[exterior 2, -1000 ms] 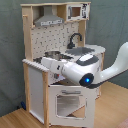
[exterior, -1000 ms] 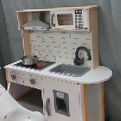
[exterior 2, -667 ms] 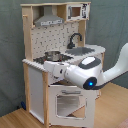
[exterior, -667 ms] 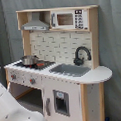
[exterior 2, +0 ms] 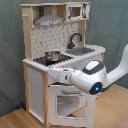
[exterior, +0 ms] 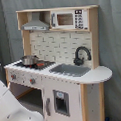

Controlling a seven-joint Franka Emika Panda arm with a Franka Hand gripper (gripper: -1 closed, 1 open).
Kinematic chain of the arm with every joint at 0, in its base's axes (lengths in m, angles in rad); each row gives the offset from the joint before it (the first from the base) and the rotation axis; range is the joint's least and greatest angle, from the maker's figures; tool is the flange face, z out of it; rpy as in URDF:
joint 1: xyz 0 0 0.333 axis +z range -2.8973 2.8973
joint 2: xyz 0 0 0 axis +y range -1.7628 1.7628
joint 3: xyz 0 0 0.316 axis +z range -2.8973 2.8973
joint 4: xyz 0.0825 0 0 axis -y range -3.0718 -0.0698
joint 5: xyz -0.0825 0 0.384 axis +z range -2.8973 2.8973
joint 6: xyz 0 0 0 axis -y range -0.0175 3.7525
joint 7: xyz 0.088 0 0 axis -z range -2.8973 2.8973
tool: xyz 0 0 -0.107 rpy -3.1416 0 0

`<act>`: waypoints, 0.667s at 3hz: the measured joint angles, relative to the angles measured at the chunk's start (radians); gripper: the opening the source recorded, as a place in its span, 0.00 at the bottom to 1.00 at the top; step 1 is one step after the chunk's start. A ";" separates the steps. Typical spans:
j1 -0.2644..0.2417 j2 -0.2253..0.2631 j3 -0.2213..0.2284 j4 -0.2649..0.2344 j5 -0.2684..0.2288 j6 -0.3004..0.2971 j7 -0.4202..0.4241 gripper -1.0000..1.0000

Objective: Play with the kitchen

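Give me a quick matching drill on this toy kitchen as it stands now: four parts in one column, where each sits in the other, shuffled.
Things:
1. metal pot
2. black faucet
3. microwave
4. hood

Places:
A. behind the sink, against the dotted backsplash
B. top shelf, on the first exterior view's right
C. on the stovetop
D. top shelf, above the stovetop

Pairs: 1-C, 2-A, 3-B, 4-D

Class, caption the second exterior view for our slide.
Robot arm reaches toward the toy kitchen, a metal pot on its stovetop.
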 joint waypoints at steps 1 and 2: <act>0.021 0.040 0.000 -0.082 -0.032 0.029 0.028 1.00; 0.024 0.064 0.000 -0.141 -0.050 0.114 0.065 1.00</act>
